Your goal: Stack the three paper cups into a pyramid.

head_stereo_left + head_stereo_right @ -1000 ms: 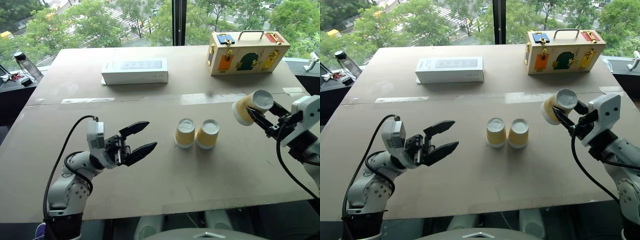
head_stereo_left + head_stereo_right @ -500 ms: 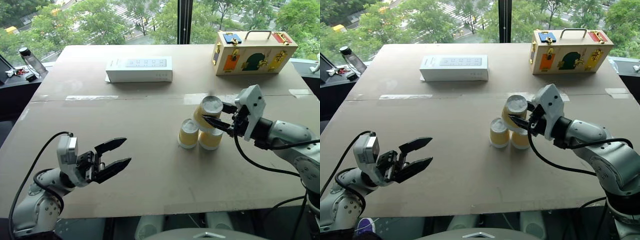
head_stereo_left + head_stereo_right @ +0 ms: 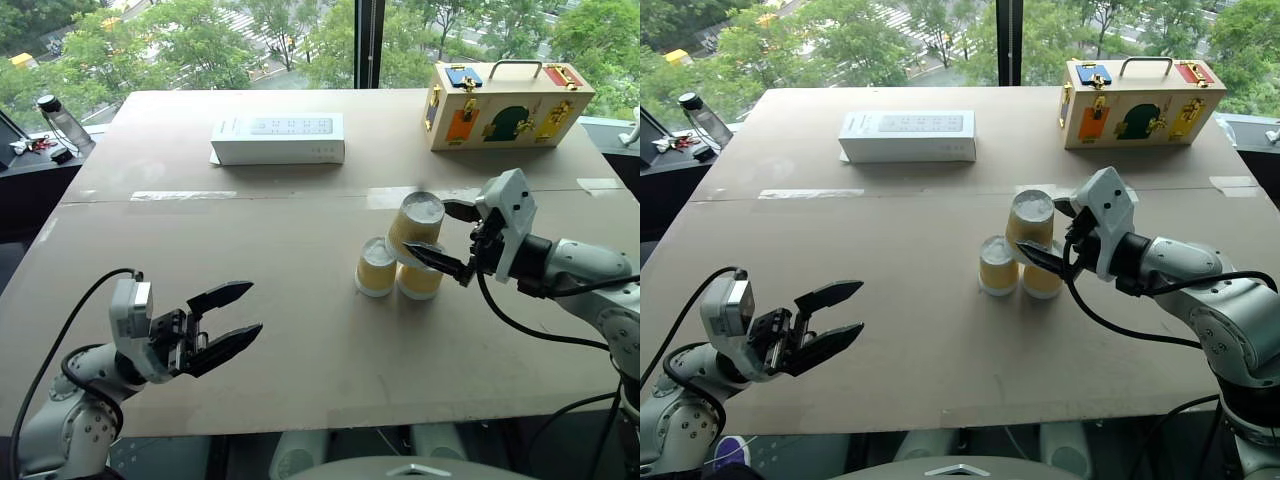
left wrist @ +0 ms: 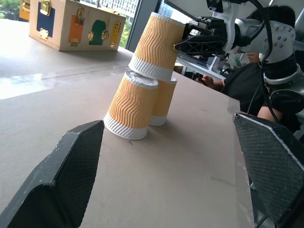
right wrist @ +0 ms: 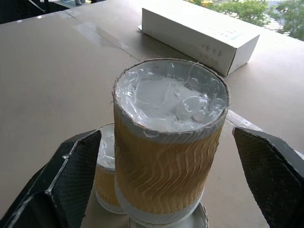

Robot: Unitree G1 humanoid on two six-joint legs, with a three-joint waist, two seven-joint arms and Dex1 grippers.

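Note:
Three paper cups stand upside down as a pyramid at mid-table. Two base cups (image 3: 376, 268) (image 3: 420, 281) touch side by side. The top cup (image 3: 414, 221) rests across them, leaning slightly; the left wrist view shows the top cup (image 4: 159, 43) tilted. My right gripper (image 3: 445, 237) is open, its fingers (image 5: 71, 180) on either side of the top cup (image 5: 168, 142) and apart from it. Near the table's front left, my left gripper (image 3: 225, 322) is open and empty, well away from the cups.
A white box (image 3: 278, 138) lies at the back, left of centre. A wooden latch case (image 3: 505, 103) stands at the back right. A bottle (image 3: 55, 122) sits off the table's far left. In the left wrist view a person (image 4: 247, 83) sits beyond the table.
My right gripper carried the third cup left onto the two base cups, then opened and let it go. My left arm drew back toward the front left.

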